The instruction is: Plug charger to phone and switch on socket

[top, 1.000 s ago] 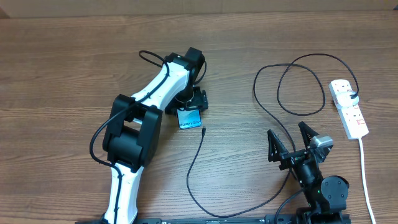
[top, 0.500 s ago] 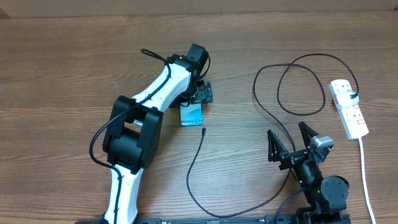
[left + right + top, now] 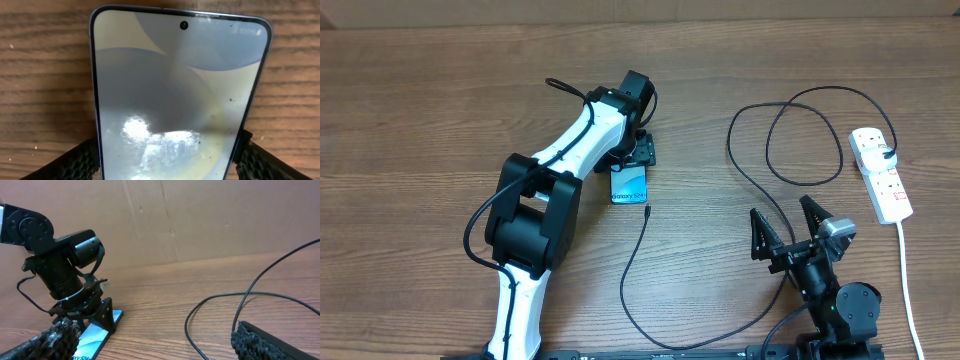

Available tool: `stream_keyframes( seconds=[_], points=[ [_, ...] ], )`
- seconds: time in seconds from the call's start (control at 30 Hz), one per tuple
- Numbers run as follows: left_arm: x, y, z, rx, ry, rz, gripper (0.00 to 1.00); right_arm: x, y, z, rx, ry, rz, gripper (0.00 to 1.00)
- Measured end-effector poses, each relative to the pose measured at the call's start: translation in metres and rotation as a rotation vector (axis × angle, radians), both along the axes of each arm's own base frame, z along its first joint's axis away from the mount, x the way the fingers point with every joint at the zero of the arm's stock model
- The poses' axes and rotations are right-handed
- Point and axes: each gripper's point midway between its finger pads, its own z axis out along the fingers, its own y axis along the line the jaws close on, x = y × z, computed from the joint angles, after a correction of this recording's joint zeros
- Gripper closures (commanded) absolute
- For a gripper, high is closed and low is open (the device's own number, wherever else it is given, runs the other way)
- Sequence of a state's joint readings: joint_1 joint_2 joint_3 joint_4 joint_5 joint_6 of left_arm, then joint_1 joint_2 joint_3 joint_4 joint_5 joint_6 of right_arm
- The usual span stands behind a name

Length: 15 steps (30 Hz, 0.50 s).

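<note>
At the near edge, toward the right corner, the right claw (image 3: 786, 228) hangs spread wide with nothing in it, just where it was a second ago. The charger (image 3: 624, 283) runs from under it along the near edge, then bends up the middle of the table (image 3: 420, 100). Its tip (image 3: 647, 211) lies just short of the phone (image 3: 630, 185) and is not in it. The tip has not shifted.

The phone lies flat near the table's centre, screen up, with its "Galaxy" end toward the near edge. Since a second ago it has slid a little toward the far edge and to the right, so the gap to the tip has narrowed.

Over its far end is the left claw (image 3: 638, 155), narrowed onto the phone. In the wrist view its fingers (image 3: 80, 160) press against both long sides. The claw has drawn back toward the far edge with the phone and turned slightly.

By the right edge the socket (image 3: 880, 175) lies lengthwise, unmoved, with the charger's black plug (image 3: 888, 153) seated at its far end. The cable's loops beside it are unchanged. The socket's white lead (image 3: 906, 280) trails to the near edge.
</note>
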<state>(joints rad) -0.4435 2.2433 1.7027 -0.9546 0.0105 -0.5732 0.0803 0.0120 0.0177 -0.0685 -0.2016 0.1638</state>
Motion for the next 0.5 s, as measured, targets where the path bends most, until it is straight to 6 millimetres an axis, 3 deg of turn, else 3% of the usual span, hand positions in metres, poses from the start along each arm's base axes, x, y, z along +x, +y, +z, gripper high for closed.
stream_keyframes(
  seconds=[0.4,0.5],
  points=[
    [-0.052,0.004,0.000,-0.005,0.227,0.001,0.27,0.000,0.000,0.000,0.000,0.000,0.000,0.00],
    [-0.057,0.005,0.000,-0.004,0.253,0.003,0.20,0.000,0.000,0.000,0.000,0.000,0.000,0.00]
  ],
)
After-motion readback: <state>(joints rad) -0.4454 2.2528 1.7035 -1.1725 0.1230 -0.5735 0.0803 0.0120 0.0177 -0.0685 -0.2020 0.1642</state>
